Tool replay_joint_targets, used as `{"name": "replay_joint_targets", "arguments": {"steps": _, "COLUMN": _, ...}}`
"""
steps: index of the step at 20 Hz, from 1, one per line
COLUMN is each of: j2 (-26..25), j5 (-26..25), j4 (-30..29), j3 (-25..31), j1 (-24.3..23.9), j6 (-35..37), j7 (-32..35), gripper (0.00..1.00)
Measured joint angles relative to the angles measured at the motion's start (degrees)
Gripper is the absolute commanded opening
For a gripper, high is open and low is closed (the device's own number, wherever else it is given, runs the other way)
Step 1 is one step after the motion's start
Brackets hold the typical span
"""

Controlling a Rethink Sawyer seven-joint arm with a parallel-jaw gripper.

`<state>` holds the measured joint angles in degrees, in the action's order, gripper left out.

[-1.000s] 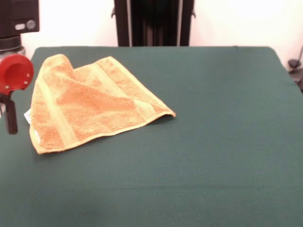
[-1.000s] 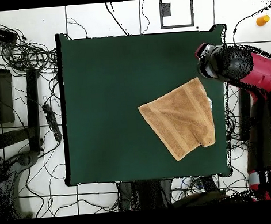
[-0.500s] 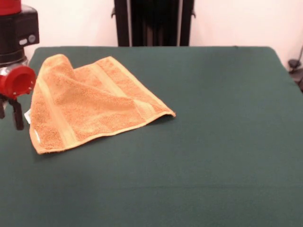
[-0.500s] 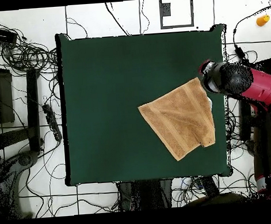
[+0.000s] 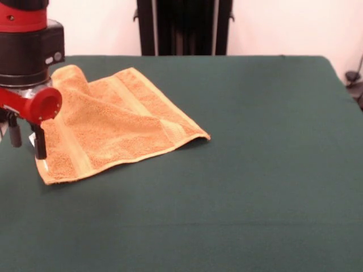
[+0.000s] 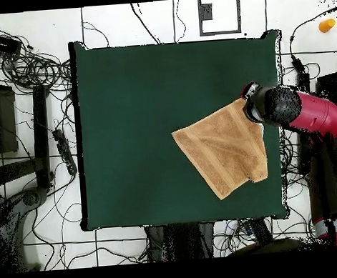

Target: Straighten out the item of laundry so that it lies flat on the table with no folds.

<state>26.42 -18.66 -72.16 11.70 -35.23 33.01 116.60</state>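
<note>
Front view: the towel lies folded near the bench left edge. The end effector, fingers apart and empty, hangs at its left corner. Risk: a closure there may catch both layers, dragging the fold intact.

Overhead view: cables lie off-bench; nothing obstructs the towel.

No text, label, brand, number or sign can be read in either view. The small white tag at the towel's edge is too small to show any print.
</note>
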Motion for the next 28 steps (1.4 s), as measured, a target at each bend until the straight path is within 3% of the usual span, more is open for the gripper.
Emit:
{"name": "replay_joint_targets", "arguments": {"steps": 17, "j2": -8.80, "j5": -1.01, "j4": 0.09, "j3": 3.74, "j1": -0.66, "j6": -5.07, "j7": 0.00, "gripper": 1.00}}
{"name": "replay_joint_targets", "arguments": {"steps": 28, "j2": -8.64, "j5": -1.14, "j4": 0.24, "j3": 3.78, "j1": -0.68, "j6": -5.18, "j7": 0.00, "gripper": 1.00}}
